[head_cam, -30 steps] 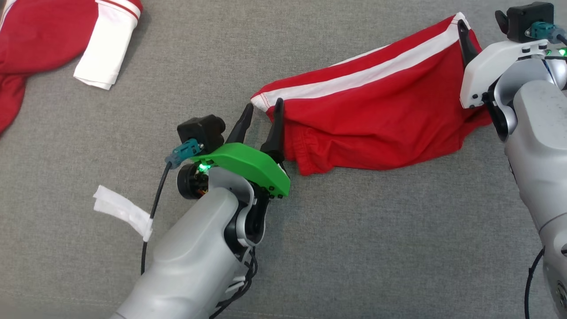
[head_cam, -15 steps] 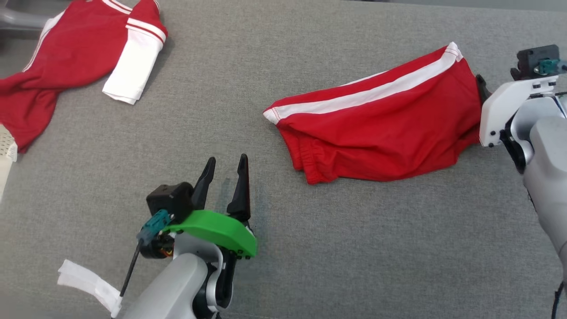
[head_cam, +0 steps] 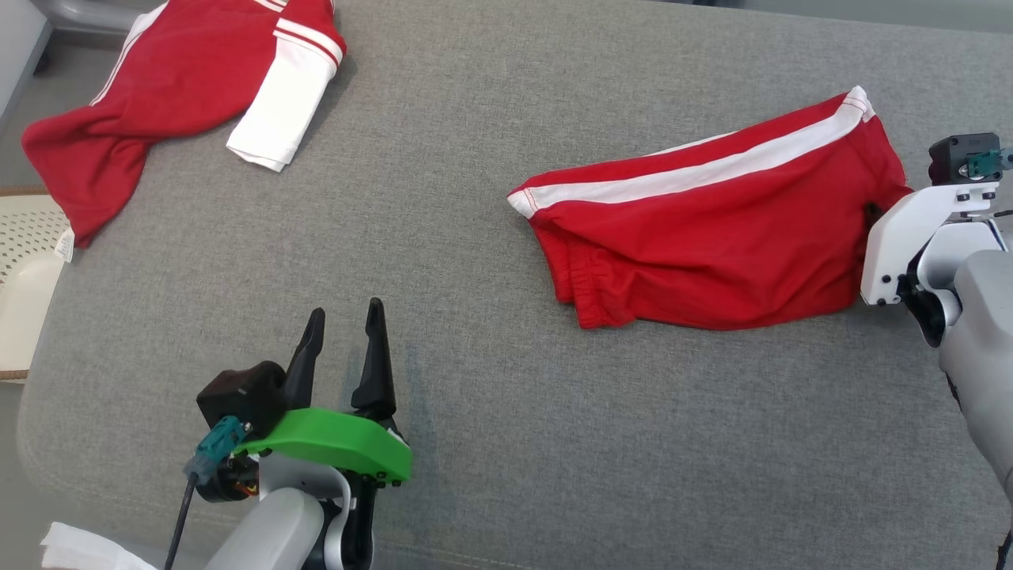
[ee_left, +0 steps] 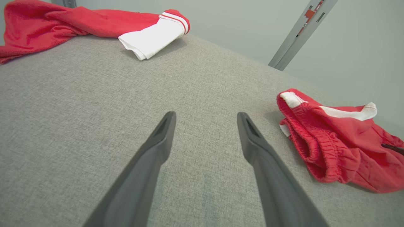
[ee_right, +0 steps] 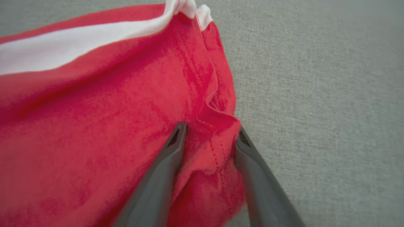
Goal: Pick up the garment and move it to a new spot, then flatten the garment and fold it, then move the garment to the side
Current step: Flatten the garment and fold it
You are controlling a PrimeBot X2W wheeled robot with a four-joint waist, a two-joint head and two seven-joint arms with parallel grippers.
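The garment (head_cam: 182,87), a red T-shirt with a white sleeve, lies crumpled at the far left of the grey table; the left wrist view has it (ee_left: 79,22) at the top left. My left gripper (head_cam: 345,309) stands open and empty over bare cloth (ee_left: 205,114), well short of it. Folded red shorts (head_cam: 712,237) with a white stripe lie at the right. My right gripper (ee_right: 210,126) straddles a raised fold at their right edge, fingers still apart with fabric touching both. In the head view its white wrist cover (head_cam: 902,237) sits against that edge.
The grey padded table (head_cam: 475,443) spreads between the two arms. A pale perforated basket (head_cam: 24,261) stands past the table's left edge. A white scrap (head_cam: 79,550) lies at the bottom left. A metal post (ee_left: 300,31) rises behind the table.
The camera has shifted. My left gripper has let go of the shorts' left corner and pulled back toward me. My right gripper's fingers have drawn closer together around the shorts' right edge.
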